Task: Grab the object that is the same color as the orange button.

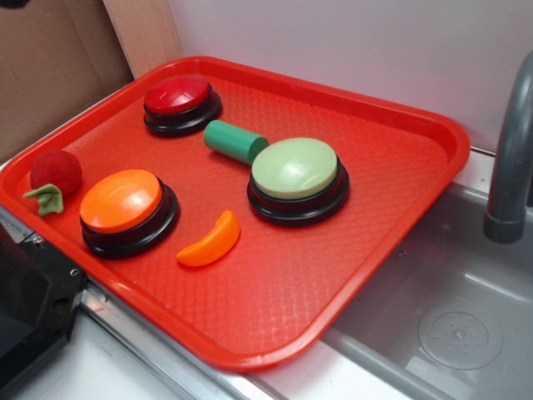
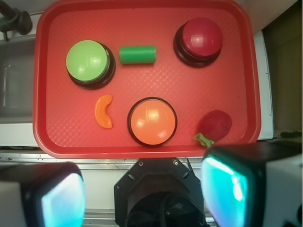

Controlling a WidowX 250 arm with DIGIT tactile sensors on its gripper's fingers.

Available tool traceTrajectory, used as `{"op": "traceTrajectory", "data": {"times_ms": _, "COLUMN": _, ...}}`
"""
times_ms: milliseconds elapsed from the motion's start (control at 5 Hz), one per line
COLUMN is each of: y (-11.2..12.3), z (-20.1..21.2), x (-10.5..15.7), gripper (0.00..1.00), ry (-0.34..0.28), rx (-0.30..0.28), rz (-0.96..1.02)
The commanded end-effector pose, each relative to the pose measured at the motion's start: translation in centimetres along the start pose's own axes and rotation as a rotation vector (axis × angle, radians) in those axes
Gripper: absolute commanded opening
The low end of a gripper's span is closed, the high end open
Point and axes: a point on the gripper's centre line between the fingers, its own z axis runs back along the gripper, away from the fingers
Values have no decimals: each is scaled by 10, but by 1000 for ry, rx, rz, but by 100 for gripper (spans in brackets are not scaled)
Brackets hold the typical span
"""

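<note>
A red tray (image 1: 391, 250) is sitting on the table beside a steel sink (image 1: 450, 325), carrying three dome buttons and a few small toys. The orange crescent (image 1: 210, 241) is lying flat on the tray floor, just beside the orange button (image 1: 125, 207) and in front of the pale green button (image 1: 296, 177), touching neither. A green cylinder (image 1: 236, 141) is lying on its side between the green button and the red button (image 1: 181, 102), its end close against the green one. A soft red strawberry (image 1: 54, 175) with a green leaf is resting by the tray's rim, near the orange button.

In the wrist view the gripper (image 2: 142, 189) is hanging back over the table edge, short of the tray, with its two fingers (image 2: 47, 198) showing large and blurred at the bottom corners. The jaws are standing wide apart and are holding nothing. From this view the crescent (image 2: 103, 111) is lying between the green button (image 2: 88, 62) and the orange button (image 2: 152, 121), curving toward the orange one. A grey faucet (image 1: 510, 158) is rising over the sink.
</note>
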Motion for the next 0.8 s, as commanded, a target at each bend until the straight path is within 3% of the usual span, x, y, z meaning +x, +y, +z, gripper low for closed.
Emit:
{"op": "traceTrajectory", "data": {"times_ms": 0, "y": 0, "z": 0, "x": 0, "gripper": 100, "ry": 0, "rx": 0, "rz": 0}}
{"op": "traceTrajectory", "data": {"times_ms": 600, "y": -48, "z": -92, "x": 21, "gripper": 100, "ry": -12, "rx": -5, "rz": 130}}
